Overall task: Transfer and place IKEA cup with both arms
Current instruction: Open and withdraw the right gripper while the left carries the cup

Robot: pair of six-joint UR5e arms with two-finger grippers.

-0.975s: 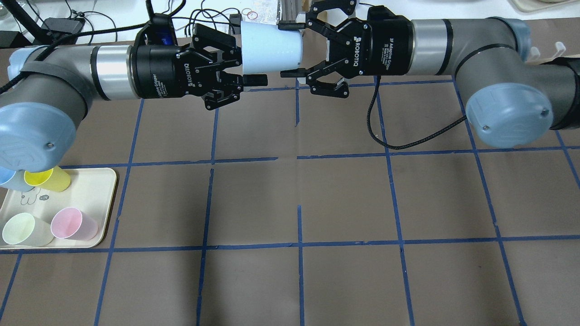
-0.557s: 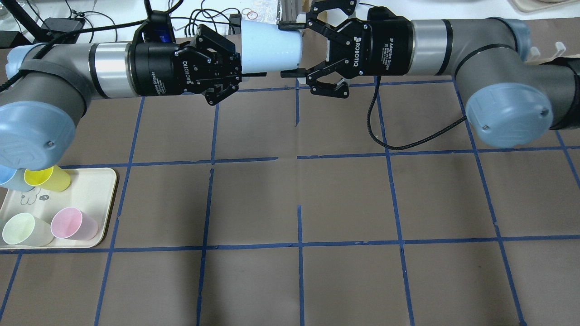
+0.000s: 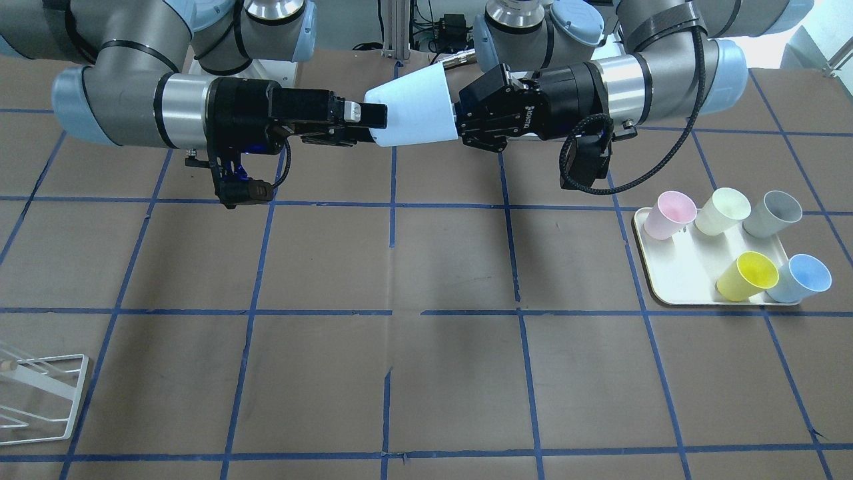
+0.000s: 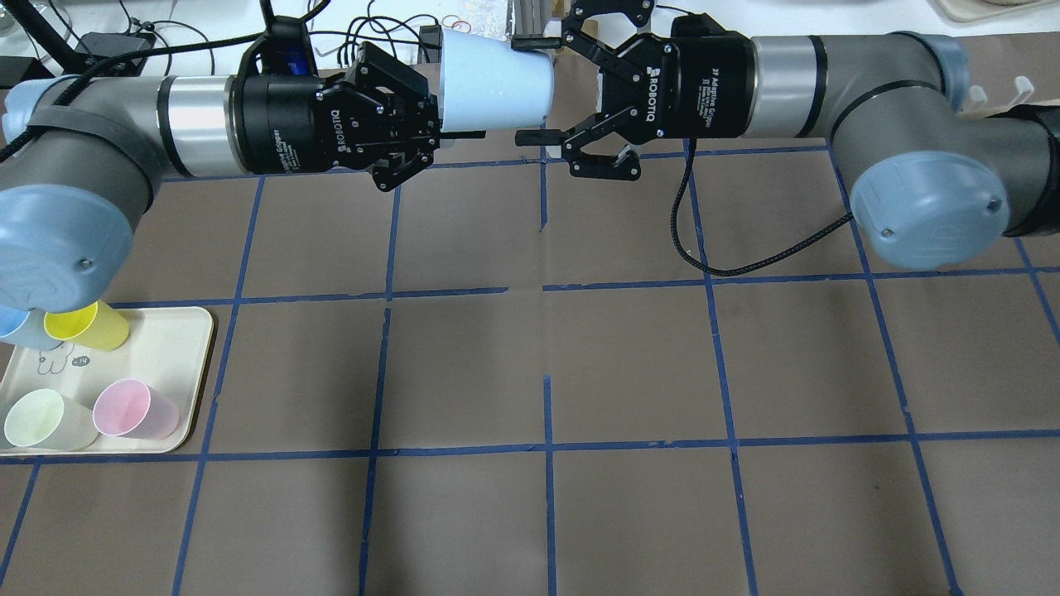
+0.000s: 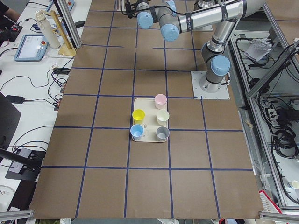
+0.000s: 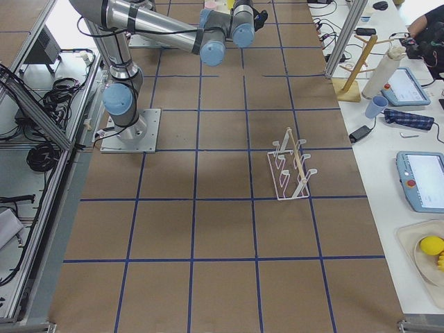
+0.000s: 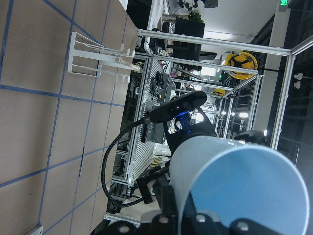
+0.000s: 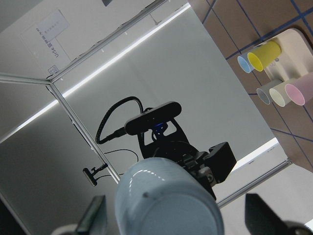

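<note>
The pale blue IKEA cup (image 4: 497,83) hangs on its side in the air over the table's far edge, between my two grippers. My left gripper (image 4: 451,128) is shut on its wide rim, which faces that wrist's camera (image 7: 234,191). My right gripper (image 4: 530,87) is open, one finger on each side of the narrow base (image 8: 166,200), with gaps showing on both sides. The front view shows the cup (image 3: 416,110) between the left gripper (image 3: 460,123) and the right gripper (image 3: 373,120). A second pale blue cup (image 3: 803,277) stands on the tray.
A cream tray (image 3: 673,280) on my left side holds yellow (image 3: 750,275), grey (image 3: 776,212), cream (image 3: 723,210) and pink (image 3: 672,213) cups. A white wire rack (image 3: 40,393) stands on my right side. Cables and devices lie beyond the far edge (image 4: 124,50).
The left gripper's fingers have drawn closer together at the cup's rim. The cup and left wrist have barely moved. The right gripper has opened wider around the base.
</note>
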